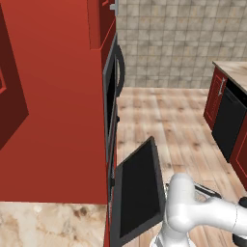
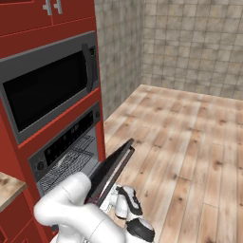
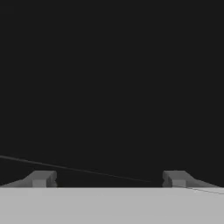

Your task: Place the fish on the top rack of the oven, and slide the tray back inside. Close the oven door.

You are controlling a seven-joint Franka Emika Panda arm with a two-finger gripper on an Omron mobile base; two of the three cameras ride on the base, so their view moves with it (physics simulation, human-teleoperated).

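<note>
at left, red cabinetry (image 2: 28,19) frames oven (image 2: 66,156); top rack (image 2: 71,163) sits inside cavity. oven door (image 2: 111,171) half raised, tilted. gripper (image 3: 109,180) wide apart, close against dark glossy door face. fish hidden.

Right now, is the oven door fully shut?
No. In the right base view the oven door tilts partway open, and the top rack shows inside the oven.

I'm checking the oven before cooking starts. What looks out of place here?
The oven door hangs half-open, tilted, neither down nor shut, with the wire top rack visible behind it. Nothing else stands out.
</note>
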